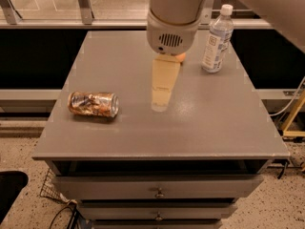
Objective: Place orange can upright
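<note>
The orange can point(93, 104) lies on its side on the left part of the grey table point(205, 123), its silver end facing right. My gripper point(161, 104) hangs from the big white arm over the middle of the table, to the right of the can and apart from it. Seen edge-on, it looks like one cream-coloured blade pointing down, with nothing visibly in it.
A clear water bottle point(217, 38) stands upright at the back right. A round orange fruit point(180, 57) lies behind the gripper, mostly hidden by the arm. Drawers run below the table's front edge. Glass railing behind.
</note>
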`<state>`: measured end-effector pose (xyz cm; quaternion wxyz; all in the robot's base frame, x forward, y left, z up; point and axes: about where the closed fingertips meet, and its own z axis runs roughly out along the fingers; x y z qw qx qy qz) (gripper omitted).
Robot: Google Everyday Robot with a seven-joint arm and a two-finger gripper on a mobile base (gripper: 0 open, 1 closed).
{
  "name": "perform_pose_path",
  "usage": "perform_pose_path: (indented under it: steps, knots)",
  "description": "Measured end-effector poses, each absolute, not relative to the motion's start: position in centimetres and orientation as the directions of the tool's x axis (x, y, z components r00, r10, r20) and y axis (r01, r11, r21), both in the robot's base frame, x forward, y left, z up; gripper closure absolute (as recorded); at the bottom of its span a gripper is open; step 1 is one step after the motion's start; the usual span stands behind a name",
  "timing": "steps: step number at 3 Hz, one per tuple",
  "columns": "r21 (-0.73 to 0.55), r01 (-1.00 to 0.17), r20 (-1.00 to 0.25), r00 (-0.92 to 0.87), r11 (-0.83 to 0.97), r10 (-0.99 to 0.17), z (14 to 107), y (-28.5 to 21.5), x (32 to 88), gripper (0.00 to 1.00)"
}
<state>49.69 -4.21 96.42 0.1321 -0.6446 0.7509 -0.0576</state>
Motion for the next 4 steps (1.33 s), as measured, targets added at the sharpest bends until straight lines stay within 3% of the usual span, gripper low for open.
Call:
perform_pose_path:
  steps: [2, 4]
  knots:
    - [-0.226, -0.967, -0.143, -0.090, 0.121, -0.986, 93.4, 5.4, 49.8, 0.00]
    - [-0.235, -0.966, -0.146, -0.076, 0.109, -0.986, 93.7, 6.0, 49.8, 0.00]
